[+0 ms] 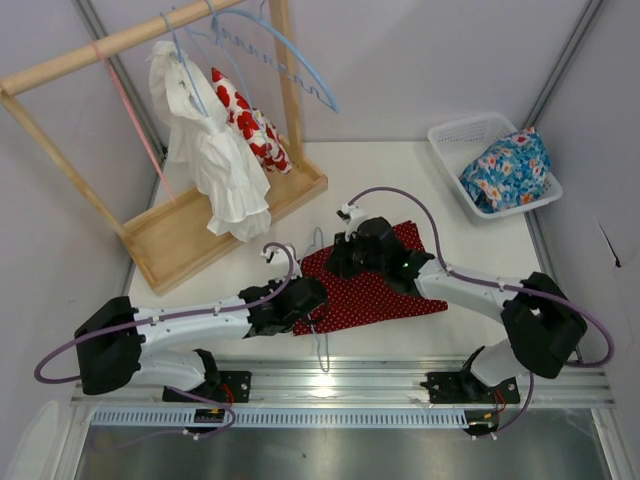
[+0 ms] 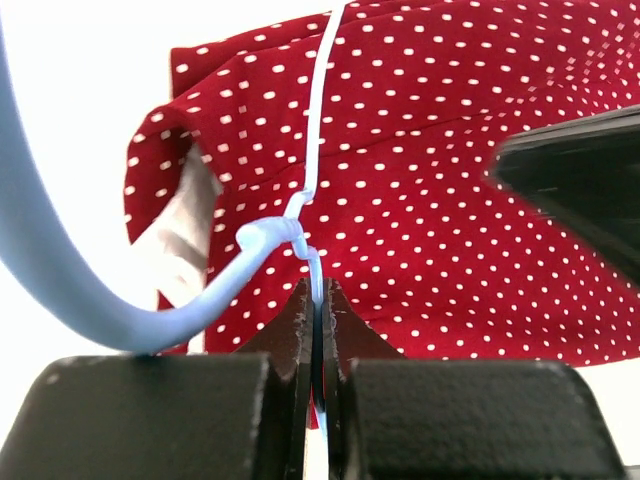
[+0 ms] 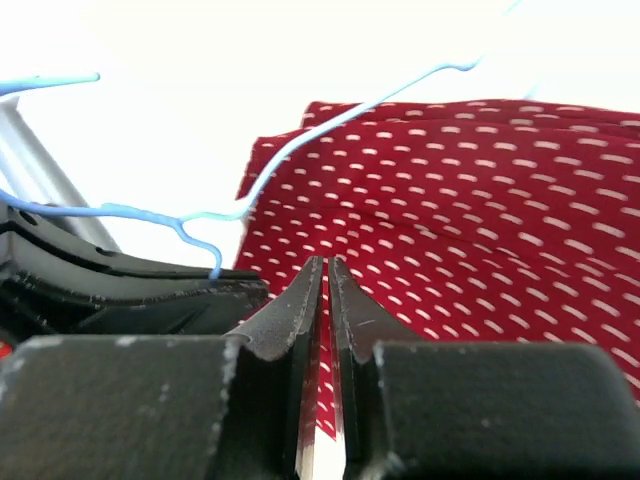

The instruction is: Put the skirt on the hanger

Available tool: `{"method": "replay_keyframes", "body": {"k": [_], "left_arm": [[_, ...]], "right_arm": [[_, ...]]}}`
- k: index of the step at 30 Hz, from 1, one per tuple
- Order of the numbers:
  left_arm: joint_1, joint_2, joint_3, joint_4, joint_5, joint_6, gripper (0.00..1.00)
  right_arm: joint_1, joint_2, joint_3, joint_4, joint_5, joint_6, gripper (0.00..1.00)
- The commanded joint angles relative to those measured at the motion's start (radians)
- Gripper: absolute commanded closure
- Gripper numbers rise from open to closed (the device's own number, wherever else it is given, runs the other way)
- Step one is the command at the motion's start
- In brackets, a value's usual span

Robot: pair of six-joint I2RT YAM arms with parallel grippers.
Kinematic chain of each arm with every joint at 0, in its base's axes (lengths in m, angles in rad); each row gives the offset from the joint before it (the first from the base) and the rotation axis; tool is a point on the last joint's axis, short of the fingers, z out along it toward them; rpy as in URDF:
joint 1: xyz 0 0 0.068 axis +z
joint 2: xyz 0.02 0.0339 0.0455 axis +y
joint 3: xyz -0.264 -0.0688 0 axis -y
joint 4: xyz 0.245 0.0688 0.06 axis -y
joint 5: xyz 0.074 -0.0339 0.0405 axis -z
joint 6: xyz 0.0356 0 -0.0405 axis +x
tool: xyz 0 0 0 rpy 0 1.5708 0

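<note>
Nearest, the left end effector (image 2: 318, 285) is clamped on the hanger (image 2: 318, 130), a thin pale-blue wire pinched beside its twisted neck, with the hook curving off to the left; beyond its tips the skirt (image 2: 450, 200) lies flat on the white surface (image 1: 400, 185), soft dark red cloth with tiny white dots, long axis running left to right, the wire crossing over its left end near-to-far; farther off, the right end effector (image 3: 325, 262) sits at the skirt's far edge, tips almost together with a slim slit; whether it pinches cloth I cannot tell.
</note>
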Motion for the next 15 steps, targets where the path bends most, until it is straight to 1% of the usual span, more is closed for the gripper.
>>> {"method": "replay_keyframes", "body": {"k": [1, 2, 5, 8, 11, 14, 15], "left_arm": [[-0.003, 0.026, 0.069, 0.038, 0.012, 0.088, 1.0], [-0.003, 0.041, 0.088, 0.033, 0.012, 0.096, 1.0], [-0.005, 0.058, 0.112, 0.016, 0.018, 0.124, 1.0], [-0.003, 0.062, 0.115, 0.019, 0.029, 0.136, 1.0], [-0.003, 0.075, 0.121, 0.028, 0.035, 0.147, 1.0], [-0.005, 0.113, 0.151, 0.031, 0.038, 0.15, 1.0], [-0.003, 0.124, 0.164, 0.031, 0.041, 0.15, 1.0]], "right_arm": [[-0.008, -0.085, -0.032, -0.178, 0.156, -0.096, 0.89], [-0.011, -0.097, -0.045, -0.201, 0.235, -0.115, 0.9], [-0.057, -0.143, -0.104, -0.296, 0.313, -0.097, 0.94], [-0.141, -0.208, -0.18, -0.326, 0.304, -0.046, 0.97], [-0.169, -0.258, -0.237, -0.335, 0.334, -0.024, 0.97], [-0.175, -0.254, -0.263, -0.33, 0.362, -0.017, 0.98], [-0.177, -0.243, -0.269, -0.324, 0.37, -0.012, 1.0]]}}
